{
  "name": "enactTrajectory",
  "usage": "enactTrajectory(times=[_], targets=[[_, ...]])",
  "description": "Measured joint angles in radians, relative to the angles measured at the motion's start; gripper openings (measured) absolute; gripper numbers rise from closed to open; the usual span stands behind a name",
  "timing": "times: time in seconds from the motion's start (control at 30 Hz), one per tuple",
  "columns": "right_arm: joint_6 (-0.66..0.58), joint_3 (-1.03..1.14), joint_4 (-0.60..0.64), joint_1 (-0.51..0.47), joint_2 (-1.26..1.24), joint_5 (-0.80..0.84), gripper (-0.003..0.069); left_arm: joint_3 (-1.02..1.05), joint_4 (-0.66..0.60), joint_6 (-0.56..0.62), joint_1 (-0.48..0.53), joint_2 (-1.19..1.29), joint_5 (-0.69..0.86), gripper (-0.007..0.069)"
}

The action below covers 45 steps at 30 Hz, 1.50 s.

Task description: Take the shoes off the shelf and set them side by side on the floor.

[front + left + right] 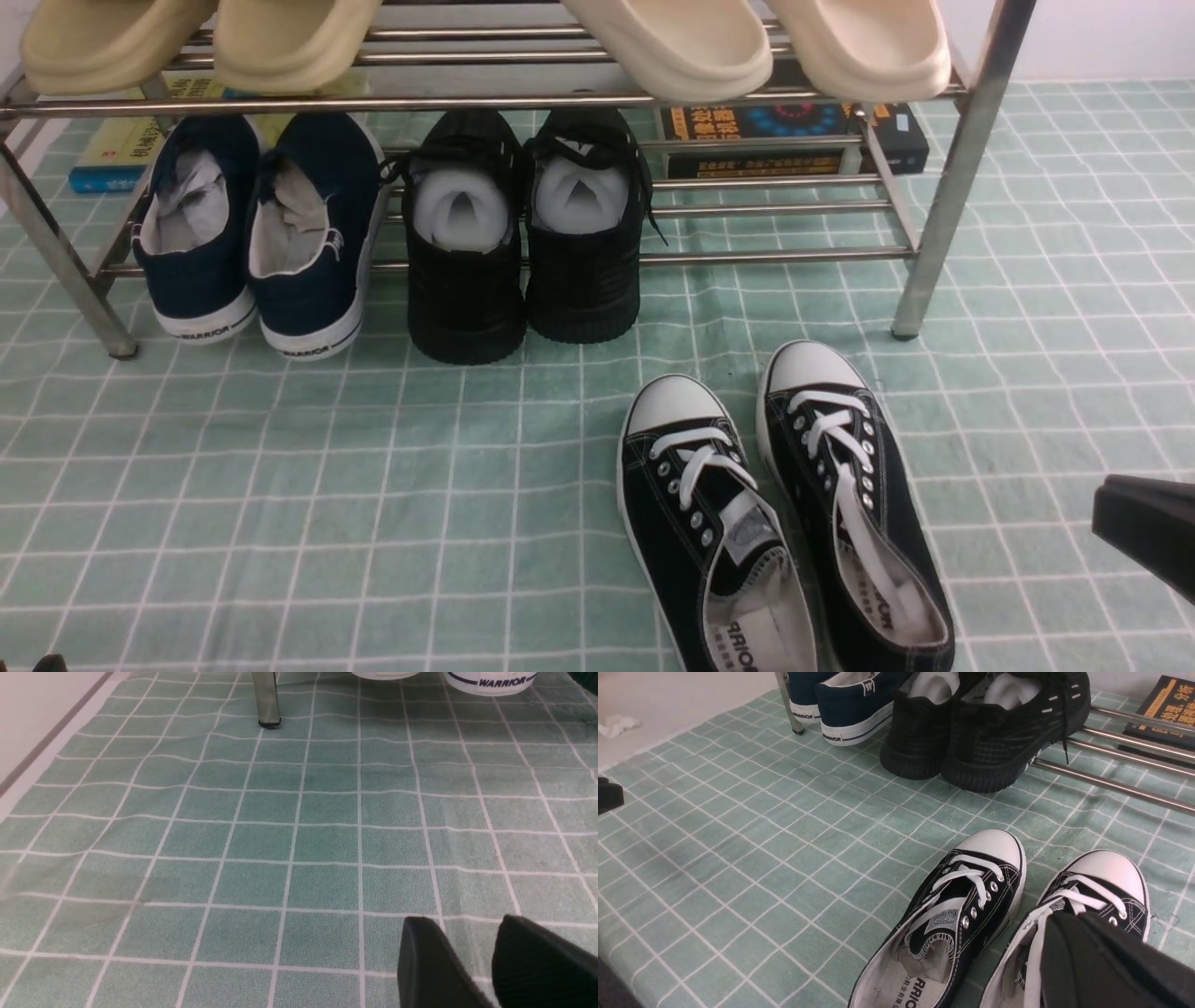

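Shoes (784, 523) lie on floor (280, 485), beside right pincer (1144, 532).

The pale green gridded floor (280, 523) carries the shoes (784, 523) side by side at five o'clock, toes toward twelve, and the shelf (962, 177) at twelve o'clock.

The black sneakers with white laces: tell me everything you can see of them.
The black sneakers are low-top canvas with white laces, toe caps, soles and stitching, and metal eyelets. Both lie upright, side by side on the green checked floor before the shoe rack, toes toward it. Nothing grips them; neither claw touches them.
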Motion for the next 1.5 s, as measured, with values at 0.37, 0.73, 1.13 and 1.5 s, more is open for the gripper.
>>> enactTrajectory(times=[0.37,0.73,1.13,1.5], targets=[[0.0,0.0,0.0,0.0,0.0,-0.001,0.0,0.0,0.0,0.0,0.0,0.0,0.0,0.0242],[0.0,0.017,0.0,-0.001,-0.022,-0.005,0.0008,0.0,0.0,0.0,0.0,0.0,0.0,0.0242],[0.0,0.312,-0.006,-0.369,-0.303,-0.027,0.0022,0.0,0.0,0.0,0.0,0.0,0.0,0.0242],[0.0,0.474,-0.053,-0.701,-0.506,0.067,0.0038,0.0,0.0,0.0,0.0,0.0,0.0,0.0242]])
